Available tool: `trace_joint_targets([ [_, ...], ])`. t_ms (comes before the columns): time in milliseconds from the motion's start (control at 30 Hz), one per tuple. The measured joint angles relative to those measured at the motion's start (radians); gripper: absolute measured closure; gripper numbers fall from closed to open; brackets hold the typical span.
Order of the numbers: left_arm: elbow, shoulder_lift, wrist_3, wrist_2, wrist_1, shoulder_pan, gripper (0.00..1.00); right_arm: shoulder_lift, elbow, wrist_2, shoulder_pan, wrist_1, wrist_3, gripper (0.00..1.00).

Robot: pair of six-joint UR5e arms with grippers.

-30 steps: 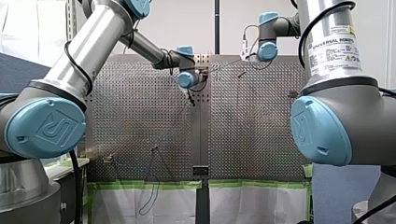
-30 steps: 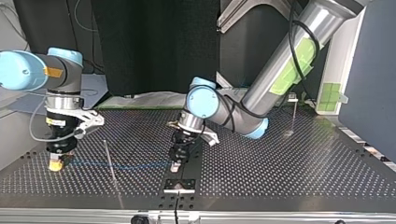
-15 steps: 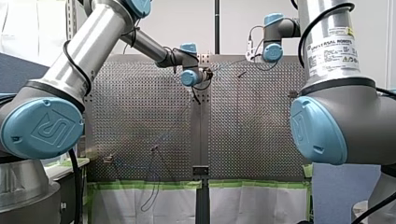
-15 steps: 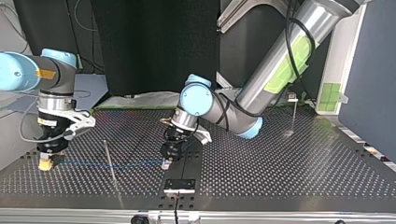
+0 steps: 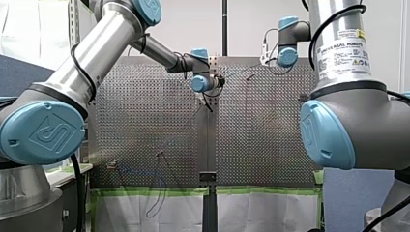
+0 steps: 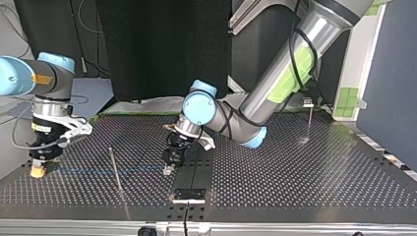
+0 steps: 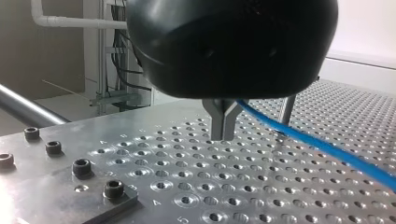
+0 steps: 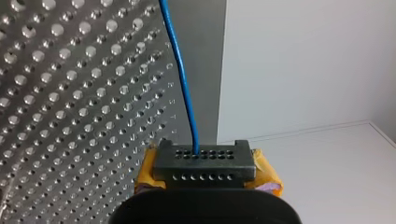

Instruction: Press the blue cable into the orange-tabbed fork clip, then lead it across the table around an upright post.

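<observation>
Presently the blue cable (image 6: 98, 171) lies with its long axis left to right in the top view. It is nearly level, just above the tabletop (image 6: 295, 182), and drawn straight between the two grippers.

My right gripper (image 6: 38, 169), at the far left of that view, points straight down, with the cable running from it. My left gripper (image 6: 168, 169), near the middle, hangs from a wrist tilted toward the left and grips the cable there.

An upright post (image 6: 116, 174) stands between them. The cable crosses it, but which side it passes cannot be read from this view.

- **Left wrist view:** the metal fingers are pressed together. The cable leaves beside them and passes in front of the post's foot.
- **Right wrist view:** the yellow pads (image 8: 147, 173) stand apart on either side of a dark block with holes, from which the cable runs straight ahead of the gripper over the perforated plate.
- **Front view:** both grippers are at the tabletop's far edge. The cable between them is barely visible.
</observation>
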Motion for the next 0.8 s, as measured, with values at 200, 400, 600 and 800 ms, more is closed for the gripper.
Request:
trace_joint_targets([
  [200, 0.002, -0.001, 0.000, 0.000, -0.001, 0.000, 0.98, 0.010, -0.001, -0.006, -0.016, -0.005, 0.006, 1.00],
  [400, 0.002, -0.001, 0.000, 0.000, -0.001, 0.002, 0.98, 0.047, -0.004, -0.022, -0.030, -0.008, 0.020, 1.00],
  [600, 0.002, -0.001, 0.000, 0.000, 0.007, 0.002, 0.96, 0.093, -0.009, -0.032, -0.038, -0.007, 0.026, 1.00],
  [800, 0.002, -0.001, 0.000, 0.000, 0.016, 0.003, 0.96, 0.139, -0.003, -0.034, -0.041, -0.018, 0.027, 1.00],
])
